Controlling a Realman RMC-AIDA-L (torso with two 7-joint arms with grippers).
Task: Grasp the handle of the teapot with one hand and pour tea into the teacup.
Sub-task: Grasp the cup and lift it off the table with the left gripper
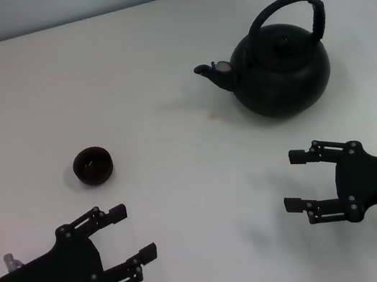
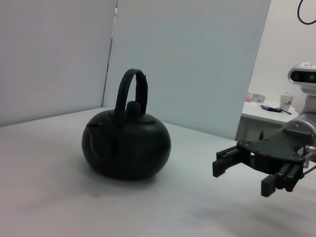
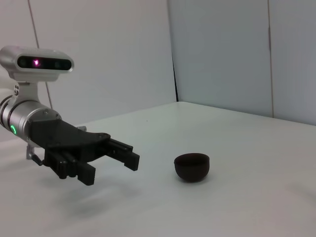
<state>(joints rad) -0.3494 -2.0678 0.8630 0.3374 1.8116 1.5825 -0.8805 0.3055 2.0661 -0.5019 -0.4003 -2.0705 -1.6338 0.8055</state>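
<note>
Teapot (image 1: 280,71): stood upright far right on counter (image 1: 144,54), handle (image 1: 288,14) arched overhead, untouched. Teacup (image 1: 93,165): well apart to left. Right hand (image 1: 300,180) spread, empty, near teapot; left hand (image 1: 128,233) spread, near teacup. Best closed squarely around handle's crown.

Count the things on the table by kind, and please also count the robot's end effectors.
Teapot: 1
Teacup: 1
End effector: 2, left end effector and right end effector, both open above the table
Total: 4
</note>
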